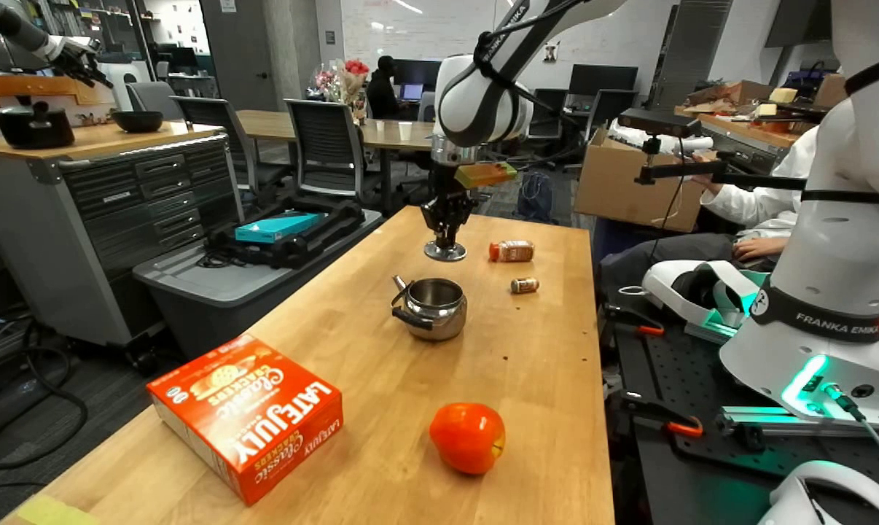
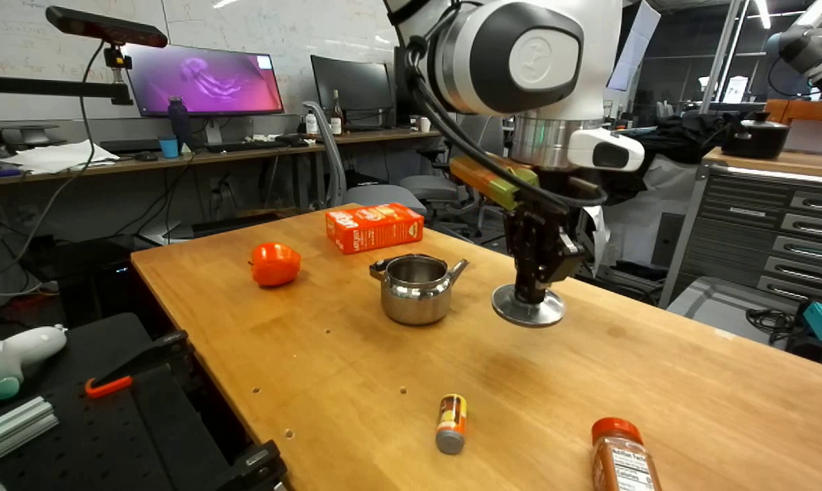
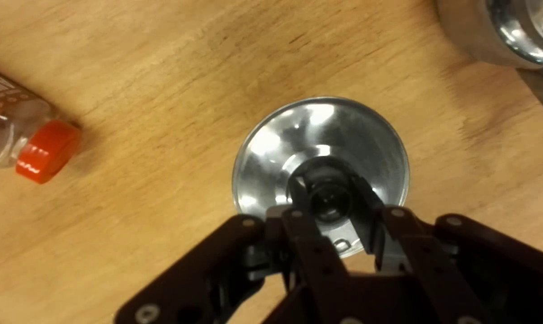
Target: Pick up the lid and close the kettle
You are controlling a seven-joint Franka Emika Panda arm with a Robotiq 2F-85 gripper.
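Observation:
The lid (image 1: pixel 439 254) is a round silvery disc with a black knob. It also shows in an exterior view (image 2: pixel 514 314) and in the wrist view (image 3: pixel 271 148). My gripper (image 1: pixel 447 238) is shut on the lid's knob, with a finger on each side of it in the wrist view (image 3: pixel 328 193). The lid hangs roughly level above the table, apart from the kettle. The kettle (image 1: pixel 443 324) stands upright and open on the table, its black handle folded to the side. It also shows in an exterior view (image 2: pixel 416 305) and partly at the wrist view's upper right (image 3: pixel 472 38).
A red cracker box (image 1: pixel 246 415) and an orange-red pepper (image 1: pixel 465 437) lie on the table (image 1: pixel 381 408) on the kettle's far side from the lid. A red-capped spice bottle (image 1: pixel 514 251) and a small jar (image 1: pixel 525 285) lie on their sides near the lid.

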